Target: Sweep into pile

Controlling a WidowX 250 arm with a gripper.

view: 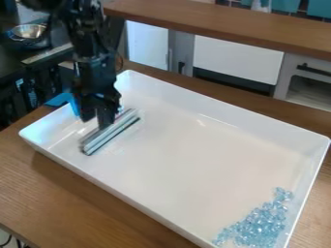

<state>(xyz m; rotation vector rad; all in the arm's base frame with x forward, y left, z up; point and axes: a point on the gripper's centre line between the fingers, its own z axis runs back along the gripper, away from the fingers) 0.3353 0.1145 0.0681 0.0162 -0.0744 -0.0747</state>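
Expect light, hard, slippery beads (pixel 262 226) in the tray's (pixel 188 160) near right corner; push low. Beneath the gripper (pixel 100 121), at the tray's left end, find the sweeper (pixel 113 131), probably stiff; grasp mid-length. Cannot tell jaw spread.

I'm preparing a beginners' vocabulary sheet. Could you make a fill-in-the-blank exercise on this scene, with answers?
The tray is ____.
The beads are ____.
The gripper is nearer the picture's ____ edge than its right edge.
Of the long bar and the beads, the nearer to the picture's bottom edge are the ____.

Missing words: white; blue; left; beads
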